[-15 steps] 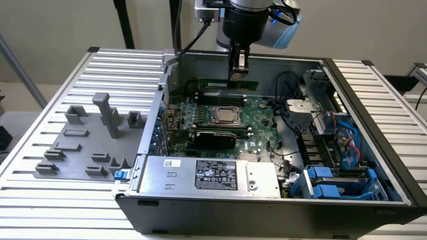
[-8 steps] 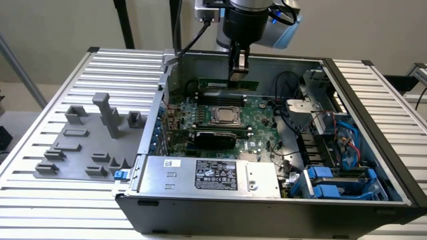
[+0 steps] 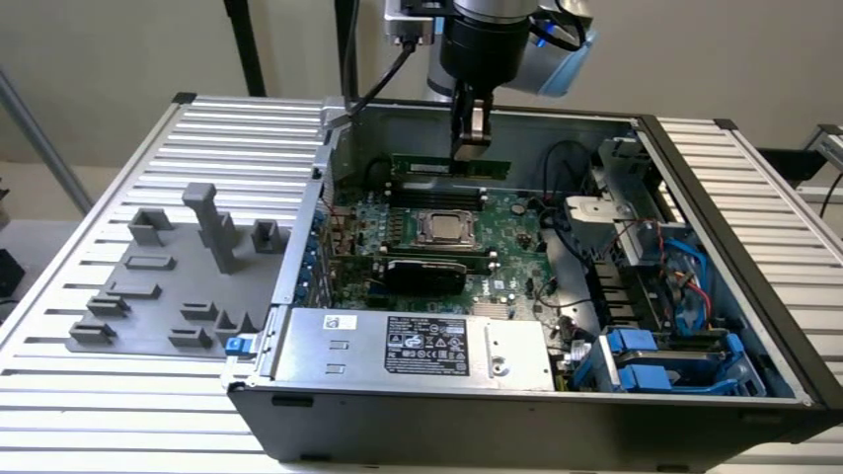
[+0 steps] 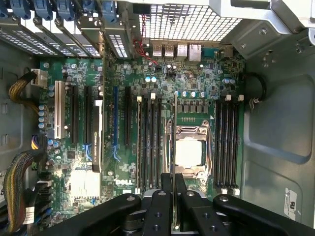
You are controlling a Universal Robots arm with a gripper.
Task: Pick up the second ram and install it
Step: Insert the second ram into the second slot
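ext. view
- arm: comes down from above into the open PC case (image 3: 527, 434), wrist about vertical
- gripper (image 3: 471, 150): jaws closed onto the second ram, pinching it from above at about mid-length
- second ram (image 3: 419, 163): thin long green stick, held level with its long edge down, over the far part of the motherboard (image 3: 514, 247), beyond the CPU socket (image 3: 448, 229)
- contact w/ board: the stick seems to be raised over the dark mem. slots (image 3: 424, 195); cannot tell for sure
- expansion card (image 3: 421, 269): black, on the near side of the CPU socket, well apart from the stick
- PSU (image 3: 409, 346): grey box w/ label, at the near wall of the case
- drive caddies (image 3: 646, 360): blue, in the near corner at the ext. view's right
- fixture blocks (image 3: 211, 227): grey, on the slatted table (image 3: 118, 420), at the ext. view's left of the case

wrist view
- gripper (image 4: 174, 180): two black fingers (image 4: 167, 184) pressed together, w/ the stick between them
- second ram (image 4: 175, 132): seen edge-on as a thin line which runs straight away from the fingertips
- line of stick: parallel to the mem. slots, seen between one slot bank (image 4: 147, 142) and the CPU socket (image 4: 189, 152)
- other slot bank (image 4: 226, 142): on the opposite side of the socket, apart from the stick
- seated or not: cannot tell
- cables (image 4: 19, 172): bundles at the board edge, far from the gripper
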